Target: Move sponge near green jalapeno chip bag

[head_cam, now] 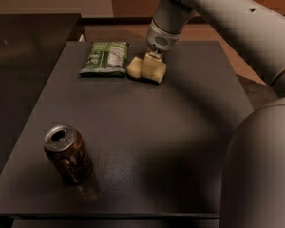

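though snug in the closed claw (149, 66), pale rounded sponge (159, 73) (foam) beside chip bag (106, 58)

Gripper (150, 68) on the sponge (159, 73) just right of the chip bag (107, 58); can (67, 154) well in front

The gripper (149, 65) clasps the sponge (159, 73) just beside the green jalapeno chip bag (106, 58).

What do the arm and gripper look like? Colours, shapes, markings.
The arm: smooth pale grey rounded shells, small dark holes along the upper link. The wrist: a cylinder with a darker ring and a dotted grille patch. The gripper, at the sponge beside the bag: short beige jaws.
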Tool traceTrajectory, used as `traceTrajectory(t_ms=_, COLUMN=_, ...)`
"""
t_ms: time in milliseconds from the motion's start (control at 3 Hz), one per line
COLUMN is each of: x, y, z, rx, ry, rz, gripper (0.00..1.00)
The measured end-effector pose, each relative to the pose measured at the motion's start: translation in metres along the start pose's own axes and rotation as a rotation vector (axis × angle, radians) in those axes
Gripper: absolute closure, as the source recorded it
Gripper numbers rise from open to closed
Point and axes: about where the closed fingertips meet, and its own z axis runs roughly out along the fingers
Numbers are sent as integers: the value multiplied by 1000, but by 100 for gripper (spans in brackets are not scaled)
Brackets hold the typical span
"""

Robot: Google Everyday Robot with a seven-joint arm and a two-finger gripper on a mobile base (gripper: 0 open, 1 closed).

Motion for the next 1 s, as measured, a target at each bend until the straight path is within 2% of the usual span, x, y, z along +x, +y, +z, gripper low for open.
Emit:
traceTrajectory(t_ms=333, x=-6, y=8, z=6, rx=-22, ry=-16, rz=-14, gripper=35)
traceTrajectory(t_ms=667, x=-10, y=15, z=6, rx=-12, ry=-15, rz=-47, gripper=12)
traceTrajectory(t_ms=1000, x=-10, y=15, z=8, rx=-14, ry=-15, rz=-47, gripper=0)
